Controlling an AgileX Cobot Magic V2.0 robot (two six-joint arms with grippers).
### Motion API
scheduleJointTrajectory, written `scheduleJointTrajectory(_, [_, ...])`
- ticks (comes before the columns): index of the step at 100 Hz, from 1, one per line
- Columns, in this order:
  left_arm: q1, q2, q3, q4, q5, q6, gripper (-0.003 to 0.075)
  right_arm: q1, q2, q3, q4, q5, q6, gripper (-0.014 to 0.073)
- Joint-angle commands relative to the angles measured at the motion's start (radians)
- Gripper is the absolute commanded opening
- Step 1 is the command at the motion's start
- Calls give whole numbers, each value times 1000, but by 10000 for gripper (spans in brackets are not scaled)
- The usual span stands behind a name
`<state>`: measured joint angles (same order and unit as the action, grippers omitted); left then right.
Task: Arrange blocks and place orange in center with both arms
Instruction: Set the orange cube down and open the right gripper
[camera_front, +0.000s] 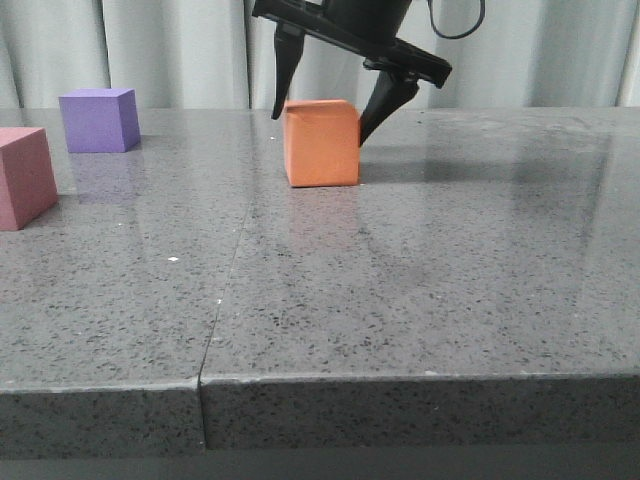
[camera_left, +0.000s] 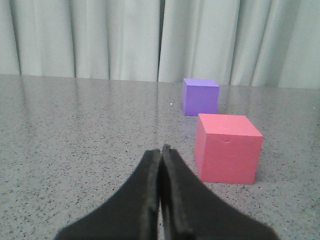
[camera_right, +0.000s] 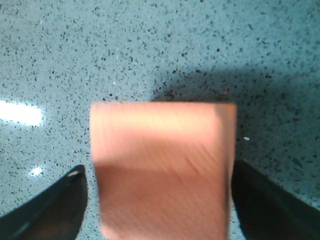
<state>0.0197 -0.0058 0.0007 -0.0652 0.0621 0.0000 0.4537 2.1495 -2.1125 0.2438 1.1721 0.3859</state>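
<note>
The orange cube (camera_front: 322, 145) stands on the grey table near the middle, towards the back. My right gripper (camera_front: 320, 125) is open and comes down over it, one black finger on each side, with a small gap to the cube on the left side only. In the right wrist view the orange cube (camera_right: 160, 135) fills the space between the fingers of the right gripper (camera_right: 159, 172). The purple cube (camera_front: 98, 120) stands at the back left and the pink cube (camera_front: 22, 177) at the left edge. My left gripper (camera_left: 162, 149) is shut and empty, low over the table, short of the pink cube (camera_left: 227, 148) and purple cube (camera_left: 200, 96).
The speckled grey tabletop (camera_front: 420, 300) has a seam (camera_front: 225, 300) running front to back left of the middle. Its front edge is near the camera. A pale curtain (camera_front: 180, 50) hangs behind the table.
</note>
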Motion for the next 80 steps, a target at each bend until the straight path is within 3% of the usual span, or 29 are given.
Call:
scheduleJointTrajectory(1, [4,-30,40,-10,-79,-7,-20,-1,-61,-32,5,-39,-4,647])
scheduleJointTrajectory(59, [4,-30,40,-10,-79,-7,-20,-1,-107,-32,-6,10,-7,647])
scheduleJointTrajectory(80, [4,-30,40,-10,-79,-7,-20,-1,-133,-32,-23,121,-51,647])
